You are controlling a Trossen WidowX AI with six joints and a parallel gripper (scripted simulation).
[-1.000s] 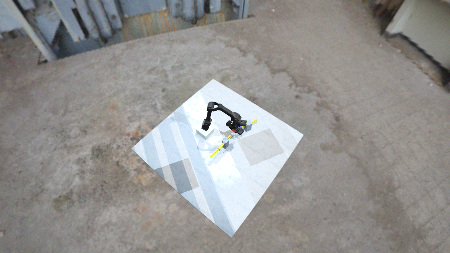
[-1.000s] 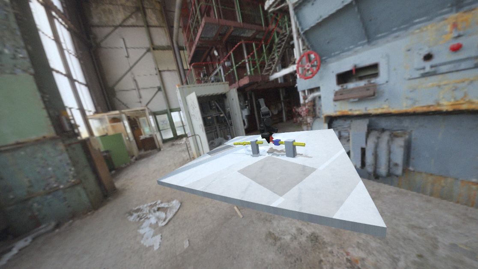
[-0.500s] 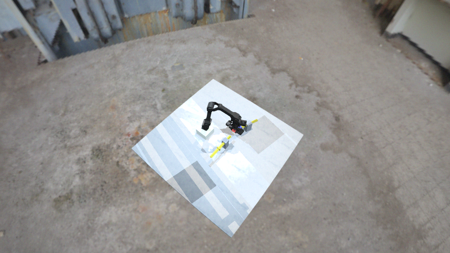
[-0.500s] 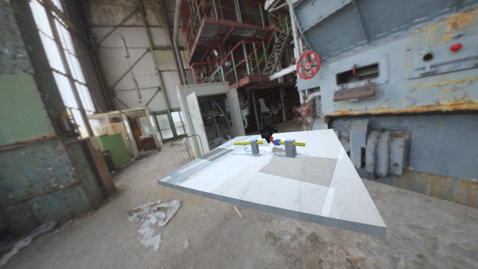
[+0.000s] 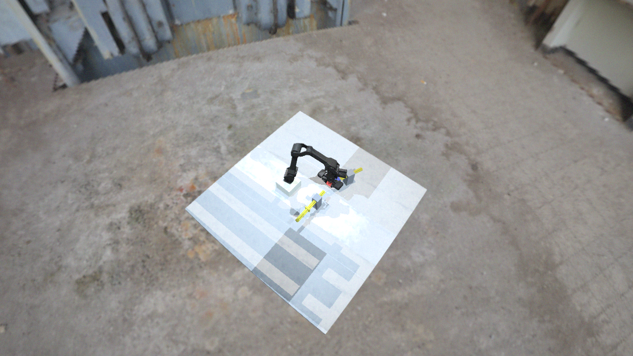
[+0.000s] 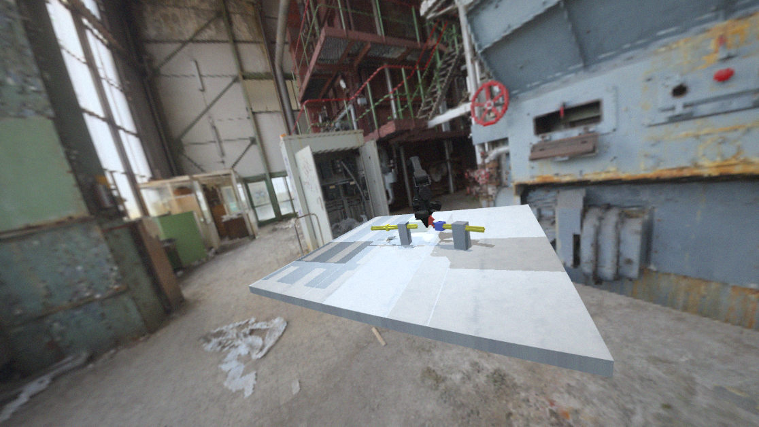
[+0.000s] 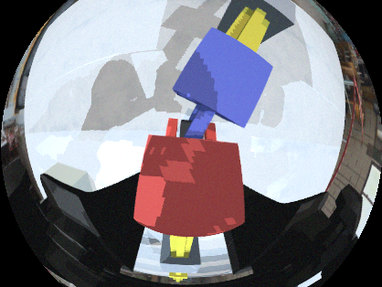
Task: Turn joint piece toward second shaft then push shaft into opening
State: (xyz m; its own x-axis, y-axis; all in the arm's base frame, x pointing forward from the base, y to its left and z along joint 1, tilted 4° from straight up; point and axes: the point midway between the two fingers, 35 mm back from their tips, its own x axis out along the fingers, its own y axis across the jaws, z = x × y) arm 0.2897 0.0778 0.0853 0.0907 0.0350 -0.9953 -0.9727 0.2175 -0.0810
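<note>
My gripper (image 5: 330, 181) (image 7: 186, 173) is shut on the red joint piece (image 7: 189, 175) (image 6: 430, 219), with a finger on each side. The red piece hangs by its hinge on the blue part (image 7: 230, 73) (image 6: 439, 226), which sits on the end of the first yellow shaft (image 5: 358, 170) (image 6: 476, 228) (image 7: 251, 29). Seen from the wrist, the red piece is angled to the blue part and roughly in line with the second yellow shaft (image 5: 304, 214) (image 6: 383, 228) (image 7: 181, 244). That shaft's near end stands short of the red piece. The opening itself is hidden.
The first shaft runs through a grey block (image 5: 349, 178) (image 6: 461, 237). The second shaft runs through another grey block (image 5: 317, 202) (image 6: 405, 235). A pale box (image 5: 287, 187) stands by the arm's base. The white tabletop (image 5: 380, 221) (image 6: 493, 302) carries patchy shadows.
</note>
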